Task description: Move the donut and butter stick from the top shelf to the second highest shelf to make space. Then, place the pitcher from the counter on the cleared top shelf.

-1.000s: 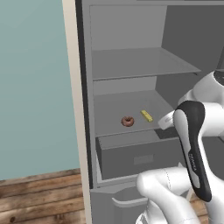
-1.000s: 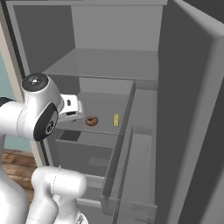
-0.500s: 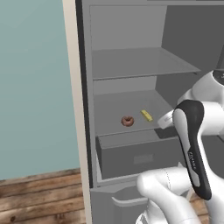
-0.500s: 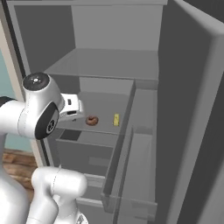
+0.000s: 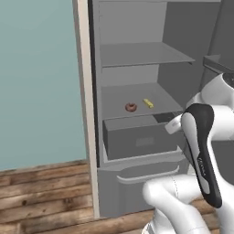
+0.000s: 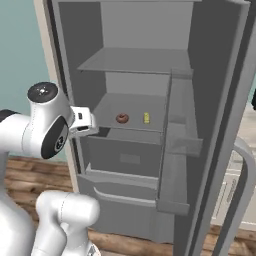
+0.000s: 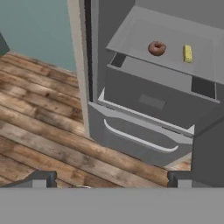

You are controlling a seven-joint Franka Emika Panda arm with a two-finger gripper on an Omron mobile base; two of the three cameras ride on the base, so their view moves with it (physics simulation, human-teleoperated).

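While your gripper [image 7: 112, 183] hangs outside the fridge with jaws wide and nothing between them, the donut [image 7: 156, 48] and butter [image 7: 187, 53] lie side by side on the lower grey shelf [image 7: 131, 37], well apart from the fingers. In the hand view they sit at about 1 o'clock, butter to the right. The shelf above [image 5: 141, 54] looks bare (the pitcher isn't visible from here). Watch the drawer [image 7: 148, 103] jutting out below: come in low and your wrist may clip its front. The butter is thin and flat, so a shallow pinch could skid it toward the back wall.
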